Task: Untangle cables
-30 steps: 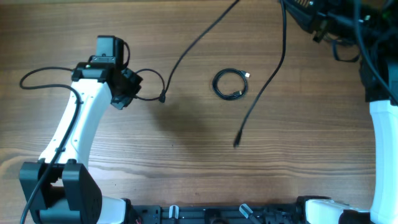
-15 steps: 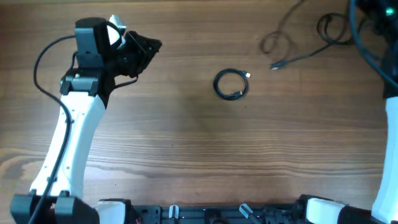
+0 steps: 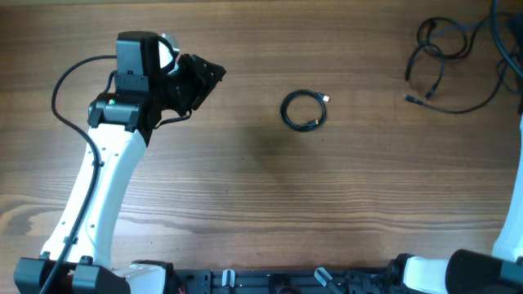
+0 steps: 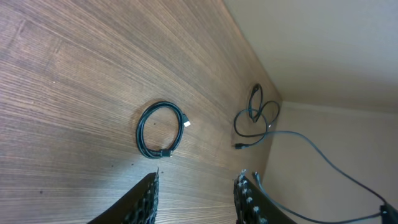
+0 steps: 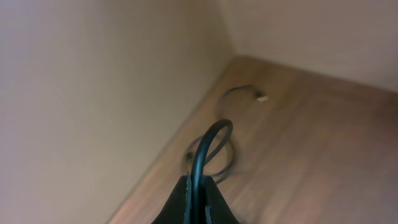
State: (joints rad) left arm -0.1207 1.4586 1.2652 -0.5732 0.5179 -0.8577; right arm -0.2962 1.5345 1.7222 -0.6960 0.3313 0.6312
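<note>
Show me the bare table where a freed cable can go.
Bare wood: the wide near strip between the left arm and the right arm, below the coiled cable; also between that coil and the loose cable. Crowded: the far right corner.

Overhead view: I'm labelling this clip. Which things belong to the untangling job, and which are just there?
Job: coiled cable; loose cable, pinched by right gripper; open left gripper.
Just there: wooden table; left arm's own wire.
</note>
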